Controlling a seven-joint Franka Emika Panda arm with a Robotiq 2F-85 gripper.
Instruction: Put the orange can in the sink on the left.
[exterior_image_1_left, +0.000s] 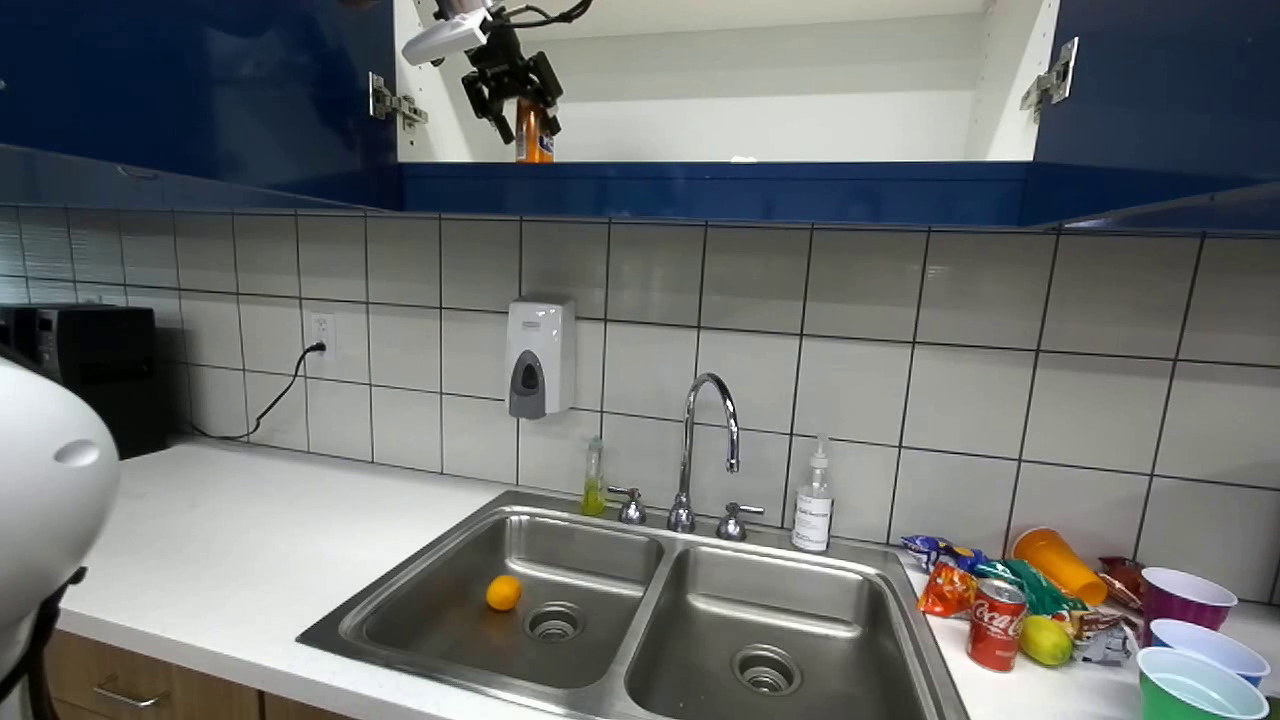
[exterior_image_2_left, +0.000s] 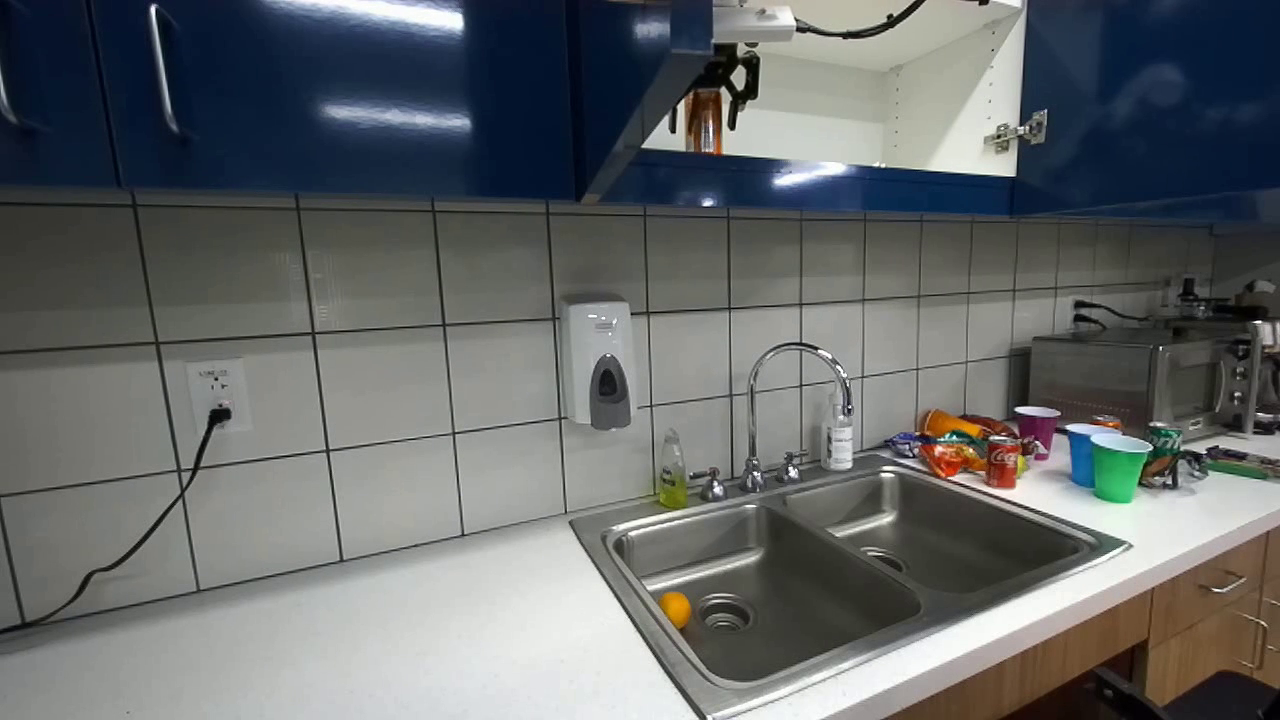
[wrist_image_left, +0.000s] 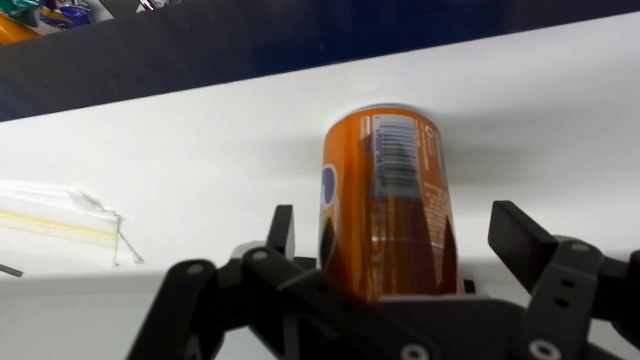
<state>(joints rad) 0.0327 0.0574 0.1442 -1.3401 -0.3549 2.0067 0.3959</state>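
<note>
The orange can (exterior_image_1_left: 534, 140) stands upright on the white shelf of the open upper cabinet. It shows in an exterior view (exterior_image_2_left: 704, 115) and, close up with its barcode, in the wrist view (wrist_image_left: 385, 190). My gripper (wrist_image_left: 395, 220) is open around the can, one finger on each side, with a gap between each finger and the can. The can's upper end is hidden behind the gripper body in the wrist view. The sink's left basin (exterior_image_1_left: 450, 640) is on the counter below and also shows in an exterior view (exterior_image_2_left: 800, 610).
An orange fruit (exterior_image_1_left: 504, 593) lies in the left basin. The faucet (exterior_image_1_left: 690, 450) and soap bottle (exterior_image_1_left: 814, 500) stand behind the sink. The cabinet's blue front edge (exterior_image_1_left: 700, 185) and open doors (exterior_image_2_left: 640, 90) border the shelf. A clear bag (wrist_image_left: 55, 225) lies on the shelf.
</note>
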